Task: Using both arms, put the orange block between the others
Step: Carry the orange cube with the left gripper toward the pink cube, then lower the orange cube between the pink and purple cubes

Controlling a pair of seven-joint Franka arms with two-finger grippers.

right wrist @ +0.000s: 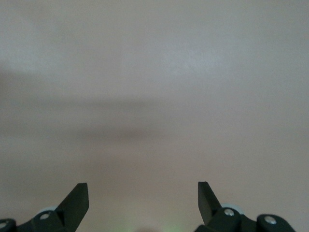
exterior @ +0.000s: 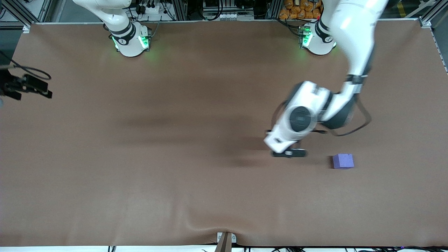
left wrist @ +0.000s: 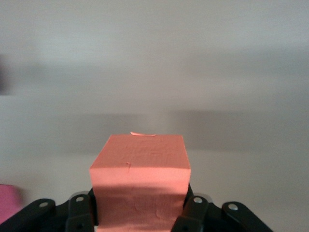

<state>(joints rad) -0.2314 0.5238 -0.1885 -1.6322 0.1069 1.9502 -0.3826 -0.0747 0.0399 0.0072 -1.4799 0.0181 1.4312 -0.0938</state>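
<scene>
The small matte orange foam cube (left wrist: 140, 181) sits clamped between the fingers of the left gripper (exterior: 289, 153), held over the brown table (exterior: 140, 157) beside the purple-blue foam cube (exterior: 343, 161). A pink cube's corner (left wrist: 8, 202) shows in the left wrist view. The right gripper (right wrist: 143, 200) waits with fingers spread, holding nothing, at the right arm's end of the table.

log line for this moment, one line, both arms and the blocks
left gripper: shut on orange block, over table beside purple-blue block | right gripper: open, empty, waiting | pink block: partly visible
</scene>
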